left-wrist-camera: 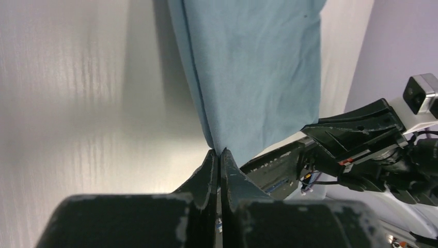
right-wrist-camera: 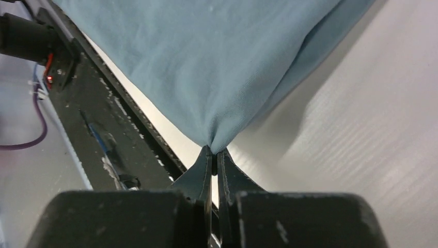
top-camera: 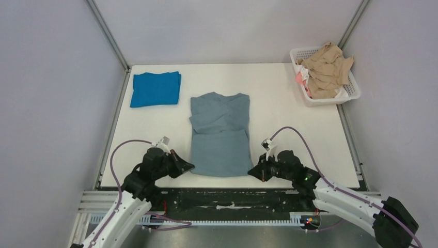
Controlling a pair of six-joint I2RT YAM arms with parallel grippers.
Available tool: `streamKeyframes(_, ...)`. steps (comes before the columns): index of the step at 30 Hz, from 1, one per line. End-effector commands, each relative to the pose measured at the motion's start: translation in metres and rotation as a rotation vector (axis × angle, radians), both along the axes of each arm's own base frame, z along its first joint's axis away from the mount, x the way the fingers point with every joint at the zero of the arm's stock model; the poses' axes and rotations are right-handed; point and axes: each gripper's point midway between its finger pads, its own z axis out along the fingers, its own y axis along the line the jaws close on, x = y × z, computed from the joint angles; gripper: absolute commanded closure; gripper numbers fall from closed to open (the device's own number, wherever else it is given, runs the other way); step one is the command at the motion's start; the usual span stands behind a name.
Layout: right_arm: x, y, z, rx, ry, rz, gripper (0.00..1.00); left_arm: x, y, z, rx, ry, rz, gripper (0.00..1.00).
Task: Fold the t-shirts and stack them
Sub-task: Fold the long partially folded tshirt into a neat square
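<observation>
The slate grey-blue t-shirt lies lengthwise in the middle of the white table, its sleeves folded in, collar end away from me. My left gripper is shut on its near left corner. My right gripper is shut on its near right corner. Both wrist views show the cloth pinched to a point between the fingertips. The cobalt blue t-shirt sits folded into a flat rectangle at the far left of the table, apart from both grippers.
A white lattice basket holding beige and pink clothes stands at the far right corner. The black frame rail runs along the near table edge just behind the grippers. Grey walls enclose the table.
</observation>
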Motion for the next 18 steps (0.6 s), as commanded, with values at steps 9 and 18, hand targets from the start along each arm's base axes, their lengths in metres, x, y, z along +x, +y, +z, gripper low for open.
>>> streamKeyframes(9, 0.058, 0.02, 0.101, 0.087, -0.289, -0.101, 1.0, 0.035, -0.018, 0.075, -0.067, -0.11, 0.006, 0.98)
streamKeyframes(18, 0.141, 0.006, 0.168, 0.035, -0.415, -0.311, 1.0, 0.1, -0.017, 0.117, 0.071, -0.185, 0.089, 0.98)
